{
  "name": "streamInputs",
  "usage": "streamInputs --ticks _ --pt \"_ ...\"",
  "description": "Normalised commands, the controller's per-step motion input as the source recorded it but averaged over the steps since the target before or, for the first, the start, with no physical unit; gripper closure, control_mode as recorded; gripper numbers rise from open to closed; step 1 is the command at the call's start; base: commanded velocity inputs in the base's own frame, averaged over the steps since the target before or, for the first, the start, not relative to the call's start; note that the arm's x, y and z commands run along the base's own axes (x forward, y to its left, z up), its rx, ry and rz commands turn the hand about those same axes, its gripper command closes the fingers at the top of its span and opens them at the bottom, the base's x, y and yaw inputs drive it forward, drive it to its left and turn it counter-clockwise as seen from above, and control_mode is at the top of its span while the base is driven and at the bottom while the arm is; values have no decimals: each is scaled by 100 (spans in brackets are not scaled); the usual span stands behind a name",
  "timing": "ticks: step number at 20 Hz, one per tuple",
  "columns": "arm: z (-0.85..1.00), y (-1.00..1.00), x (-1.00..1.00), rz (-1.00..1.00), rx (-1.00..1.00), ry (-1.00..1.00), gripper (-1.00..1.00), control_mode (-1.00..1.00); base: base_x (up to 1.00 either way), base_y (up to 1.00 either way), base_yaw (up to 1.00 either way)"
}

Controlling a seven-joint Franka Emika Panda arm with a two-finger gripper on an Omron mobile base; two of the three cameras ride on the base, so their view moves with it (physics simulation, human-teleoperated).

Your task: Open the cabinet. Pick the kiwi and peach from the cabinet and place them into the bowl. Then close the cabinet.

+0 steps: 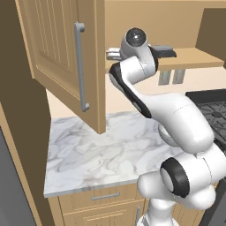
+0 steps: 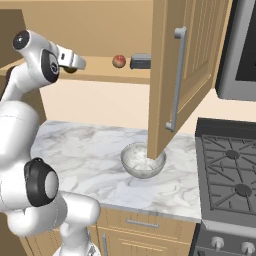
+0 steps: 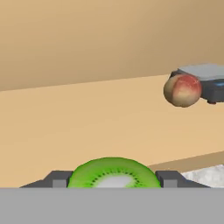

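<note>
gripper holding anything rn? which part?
The kiwi sits between the two fingers, one at each side; whether they actually clamp it cannot be told.

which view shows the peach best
The hand view: the peach sits large and unblocked on the cabinet shelf, touching or just in front of a dark grey block. The right base view shows it small and distant.

The kiwi (image 3: 113,174) is cut off along its lower half. The open cabinet door (image 2: 170,75) hides the far rim of the bowl (image 2: 135,162).
</note>
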Motion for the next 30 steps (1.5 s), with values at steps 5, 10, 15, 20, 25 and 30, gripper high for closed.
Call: streamInputs --ticks 5,10,15,20,25,30 --pt "0 -42 -35 0 0 0 100 -100 0 0 0" --pt "0 -45 -14 0 0 0 100 -100 0 0 0" --pt "-3 -37 -16 0 0 0 100 -100 0 0 0" --pt "-13 -40 -36 0 0 0 100 -100 0 0 0" --pt "-17 -39 -41 0 0 1 100 -100 0 0 0" --pt "-28 -42 -28 0 0 5 100 -100 0 0 0"
